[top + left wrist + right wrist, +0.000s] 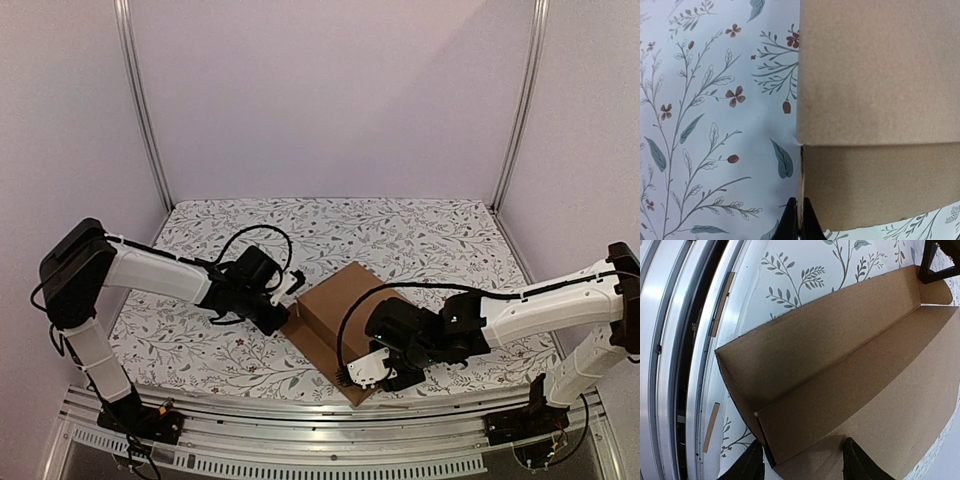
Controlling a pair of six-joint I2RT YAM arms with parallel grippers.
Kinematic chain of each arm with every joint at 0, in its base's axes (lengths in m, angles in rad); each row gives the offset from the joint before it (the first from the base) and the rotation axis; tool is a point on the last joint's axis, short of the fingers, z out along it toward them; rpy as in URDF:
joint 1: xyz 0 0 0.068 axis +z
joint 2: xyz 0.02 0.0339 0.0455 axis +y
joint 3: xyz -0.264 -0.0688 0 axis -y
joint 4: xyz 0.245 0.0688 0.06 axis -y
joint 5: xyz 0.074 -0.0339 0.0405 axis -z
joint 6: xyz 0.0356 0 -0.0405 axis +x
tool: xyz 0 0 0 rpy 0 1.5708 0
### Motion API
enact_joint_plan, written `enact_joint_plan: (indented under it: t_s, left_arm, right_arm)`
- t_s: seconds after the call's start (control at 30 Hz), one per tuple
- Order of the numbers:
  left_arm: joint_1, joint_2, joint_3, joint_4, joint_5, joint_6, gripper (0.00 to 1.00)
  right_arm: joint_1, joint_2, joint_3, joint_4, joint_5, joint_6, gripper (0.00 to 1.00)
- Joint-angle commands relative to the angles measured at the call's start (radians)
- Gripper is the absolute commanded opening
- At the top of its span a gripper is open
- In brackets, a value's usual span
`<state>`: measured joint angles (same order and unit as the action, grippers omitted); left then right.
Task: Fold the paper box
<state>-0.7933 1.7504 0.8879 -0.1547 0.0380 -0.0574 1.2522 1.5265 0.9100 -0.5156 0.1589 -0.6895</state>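
The paper box (335,305) is plain brown cardboard, lying part-folded near the table's front edge between the two arms. My left gripper (284,318) is at its left corner. In the left wrist view the left gripper (800,221) is shut on the thin edge of an upright wall of the paper box (875,75). My right gripper (353,375) is at the box's near corner. In the right wrist view the right gripper (805,466) stands open astride that corner of the paper box (840,365), one finger (751,466) outside the wall and the other (860,462) on the inner panel.
The floral tablecloth (400,230) covers the table. An aluminium rail (300,440) runs along the near edge, close to the box's corner, and the rail (675,365) fills the left of the right wrist view. Upright frame posts (145,110) stand at the back corners.
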Motion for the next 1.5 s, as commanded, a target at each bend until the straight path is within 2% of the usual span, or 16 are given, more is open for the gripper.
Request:
enact_joint_plan:
  t_s: [0.0,0.37,0.73,1.47]
  left_arm:
    - [0.002,0.032,0.026,-0.02,0.051,-0.003,0.0]
    - [-0.007,0.034,0.071,-0.069,0.032,0.029,0.0]
    - [-0.02,0.071,0.181,-0.208,-0.028,0.012,0.0]
    - [-0.024,0.14,0.348,-0.39,-0.032,0.024,0.0]
  right_arm:
    - [0.006,0.033,0.006,-0.015,-0.044,-0.001,0.53]
    - [0.005,0.038,0.007,-0.016,-0.045,-0.002,0.53]
    - [0.005,0.038,0.01,-0.022,-0.062,-0.004,0.53]
    - [0.005,0.057,0.022,-0.027,-0.067,0.009,0.52]
